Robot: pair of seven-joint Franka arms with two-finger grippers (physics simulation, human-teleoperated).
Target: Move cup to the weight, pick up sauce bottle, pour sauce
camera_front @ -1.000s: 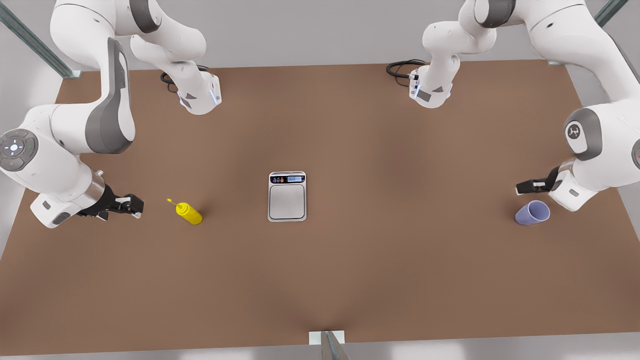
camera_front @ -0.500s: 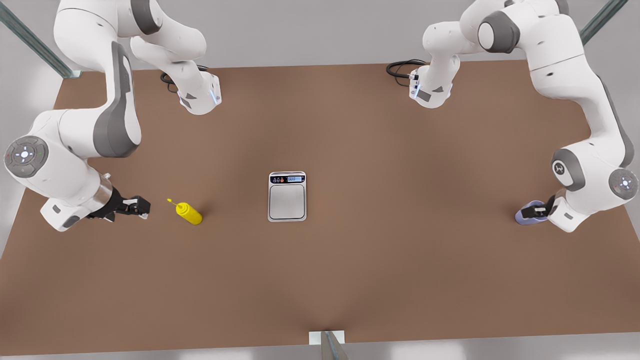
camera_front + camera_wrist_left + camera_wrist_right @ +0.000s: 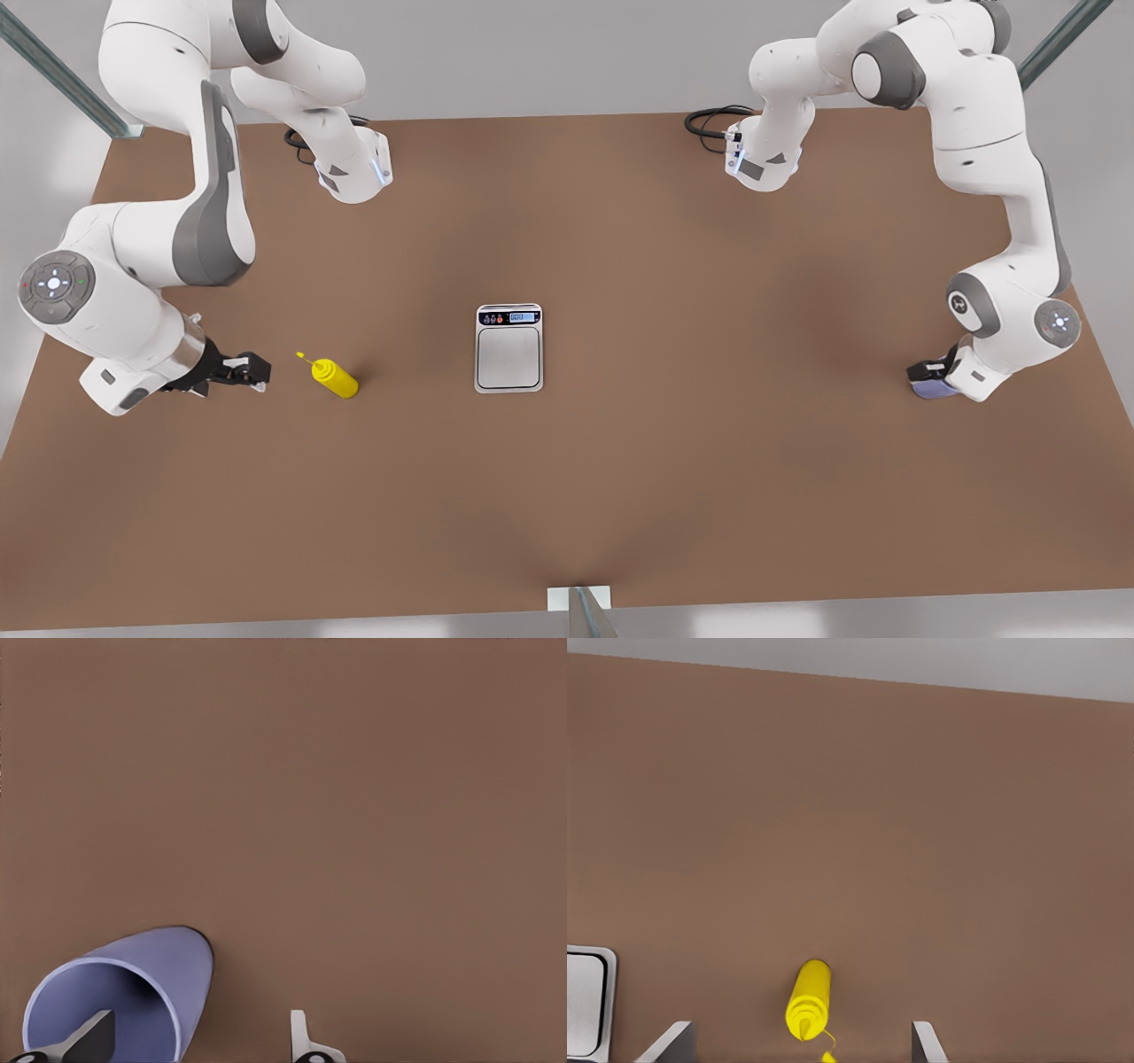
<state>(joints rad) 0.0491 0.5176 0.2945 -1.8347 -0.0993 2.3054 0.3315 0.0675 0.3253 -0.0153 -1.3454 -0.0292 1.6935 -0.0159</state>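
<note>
Lavender cup (image 3: 124, 988) sits far right on the surface (image 3: 664, 487); left gripper (image 3: 199, 1041) straddles its rim, fingers apart, grasp pending. Right gripper (image 3: 250, 370), open, waits beside sauce bottle (image 3: 334, 377). Next: close, carry to weight (image 3: 508, 347).

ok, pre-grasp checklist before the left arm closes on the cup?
1. Left gripper open: ok; two fingers stand apart.
2. Cup wall between the fingers: ok; one finger is inside the mouth, the other outside.
3. Cup upright: ok; it stands on its base on the table.
4. Weight platform free: ok; nothing on it.
5. Right gripper lined up on the bottle: ok; open, with the nozzle pointing at it, bottle not yet between the fingers.
6. Grip depth on the cup: cannot tell.
</note>
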